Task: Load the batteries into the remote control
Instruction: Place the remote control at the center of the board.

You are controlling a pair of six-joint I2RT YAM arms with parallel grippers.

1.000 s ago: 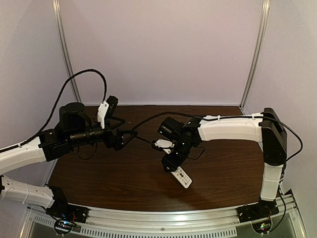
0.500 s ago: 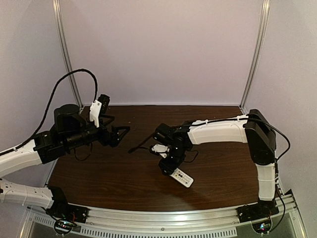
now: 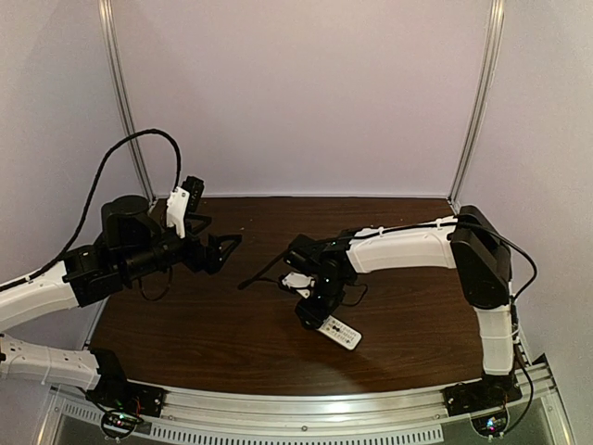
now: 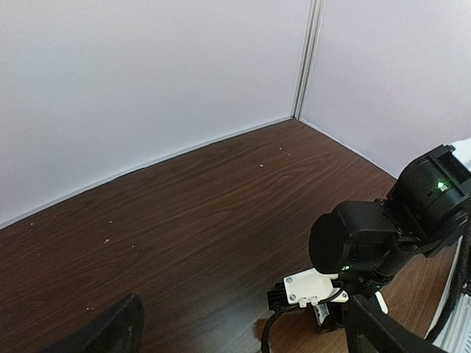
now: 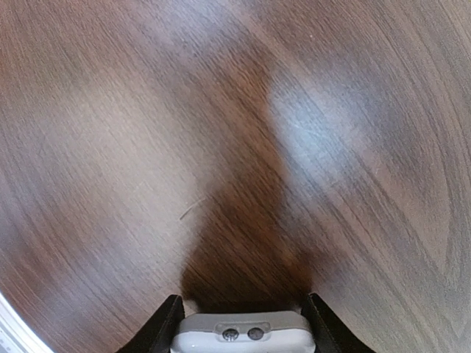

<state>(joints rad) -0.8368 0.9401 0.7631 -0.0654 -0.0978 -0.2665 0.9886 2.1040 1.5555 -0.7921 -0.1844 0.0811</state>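
The white remote control [image 3: 341, 332] is clamped at one end between my right gripper's fingers [image 3: 311, 315], its free end pointing to the front right, low over the table. I cannot tell if it touches the wood. In the right wrist view the remote's end [image 5: 243, 335], with two small round emitters, sits between the two black fingers of the right gripper [image 5: 243, 323]. My left gripper [image 3: 222, 247] is open and empty, held above the table's left part, apart from the remote. In the left wrist view its gripper [image 4: 246, 332] shows fingers spread wide. The batteries are out of view.
The dark wooden table [image 3: 232, 324] has white walls behind and a metal rail along the front [image 3: 296, 408]. A black cable [image 3: 264, 269] hangs between the two arms. The right arm's wrist [image 4: 368, 235] fills the lower right of the left wrist view.
My left gripper has drawn back to the left, away from the right gripper. My right gripper has moved a little left and lower with the remote.
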